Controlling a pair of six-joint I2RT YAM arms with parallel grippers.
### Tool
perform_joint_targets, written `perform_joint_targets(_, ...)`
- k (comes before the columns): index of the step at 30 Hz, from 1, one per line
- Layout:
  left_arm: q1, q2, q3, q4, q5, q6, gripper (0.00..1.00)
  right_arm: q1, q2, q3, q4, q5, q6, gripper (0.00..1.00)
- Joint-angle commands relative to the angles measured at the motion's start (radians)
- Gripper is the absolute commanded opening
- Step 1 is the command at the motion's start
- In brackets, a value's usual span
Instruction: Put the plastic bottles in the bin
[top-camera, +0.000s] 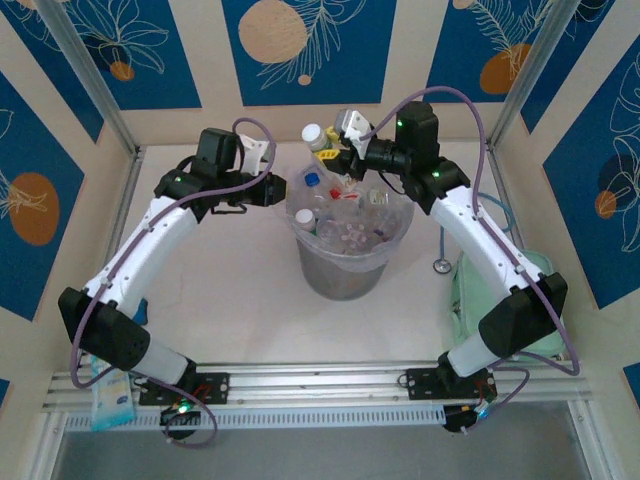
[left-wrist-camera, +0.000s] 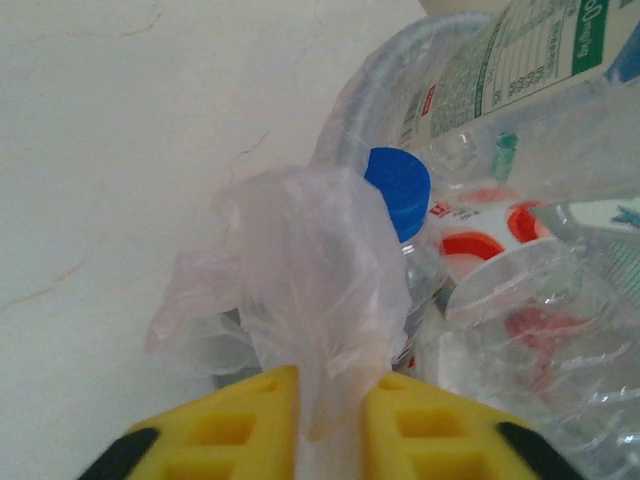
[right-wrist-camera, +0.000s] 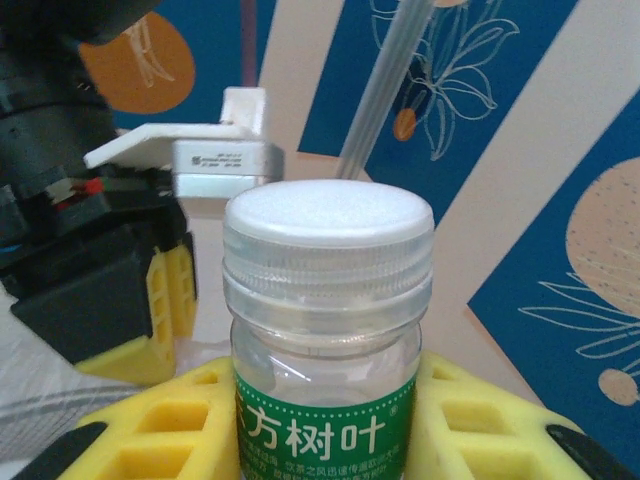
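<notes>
From the overhead camera I see my left arm rising from its near-left base, elbow pushed out toward the left wall and forearm angled back in. That puts the left gripper (top-camera: 272, 190) sideways against the left rim of the bin (top-camera: 340, 275), which stands mid-table. The right arm mirrors it from the near-right base. Its forearm climbs toward the far side and the wrist turns left, so the right gripper (top-camera: 335, 150) hangs at the bin's far rim.

The right gripper's fingers are clamped on a green-labelled bottle (right-wrist-camera: 328, 300) just below the neck, white cap pointing away from the wrist. I can't tell whether this bottle is over the opening or just beyond the rim.

On the left wrist camera a fold of the bag liner (left-wrist-camera: 310, 260) runs down between the yellow fingers (left-wrist-camera: 230, 425). The gap is narrow, and I can't tell whether they pinch the film or merely straddle it.

The plastic bottles (top-camera: 350, 215) are heaped in the bin up to the rim, with a blue-capped bottle (left-wrist-camera: 398, 185) right beside the liner fold. Their clear bodies overlap, so I can't count them. The held bottle's lower half is cut off by the frame edge. The pale green case (top-camera: 470, 300) lies partly under the right arm.
</notes>
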Motion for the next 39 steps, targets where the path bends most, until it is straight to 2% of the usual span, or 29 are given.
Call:
perform_joint_targets(1,0.017,-0.058,0.060,-0.015,-0.011,0.003,0.29,0.002,-0.025,0.007,-0.241,-0.099,-0.064,0.15)
perform_joint_targets(4,0.044,-0.090,0.059,0.023,0.004,-0.027,0.37,0.000,-0.050,-0.023,-0.235,-0.114,-0.061,0.24)
perform_joint_targets(6,0.064,-0.112,0.046,0.072,0.029,-0.056,0.38,-0.001,-0.067,-0.047,-0.215,-0.123,-0.050,0.31)
perform_joint_targets(7,0.074,-0.122,0.037,0.106,0.046,-0.077,0.38,-0.003,-0.074,-0.052,-0.210,-0.129,-0.048,0.40)
perform_joint_targets(13,0.088,-0.127,0.042,0.250,0.139,-0.181,0.38,-0.009,-0.108,-0.051,-0.206,-0.183,-0.022,0.68)
perform_joint_targets(20,0.060,-0.113,0.057,0.280,0.165,-0.204,0.38,-0.016,-0.136,-0.020,-0.195,-0.151,0.061,0.85)
perform_joint_targets(24,0.019,-0.114,0.038,0.255,0.156,-0.183,0.38,-0.036,-0.176,-0.037,-0.144,-0.120,0.156,0.87)
perform_joint_targets(26,0.000,-0.116,0.019,0.229,0.139,-0.167,0.38,-0.041,-0.191,-0.036,-0.127,-0.013,0.232,0.87)
perform_joint_targets(29,-0.026,-0.121,-0.015,0.205,0.116,-0.157,0.37,-0.047,-0.170,0.063,-0.271,0.270,0.358,0.87)
perform_joint_targets(31,-0.047,-0.118,-0.024,0.187,0.098,-0.149,0.35,-0.052,-0.141,0.172,-0.469,0.475,0.444,0.84)
perform_joint_targets(34,-0.080,-0.103,-0.024,0.180,0.087,-0.144,0.33,-0.056,-0.124,0.250,-0.689,0.661,0.565,0.75)
perform_joint_targets(37,-0.114,-0.071,-0.009,0.179,0.087,-0.140,0.31,-0.071,-0.153,0.235,-0.784,0.701,0.647,0.66)
perform_joint_targets(39,-0.133,-0.048,0.004,0.177,0.086,-0.136,0.30,-0.079,-0.188,0.190,-0.784,0.693,0.679,0.60)
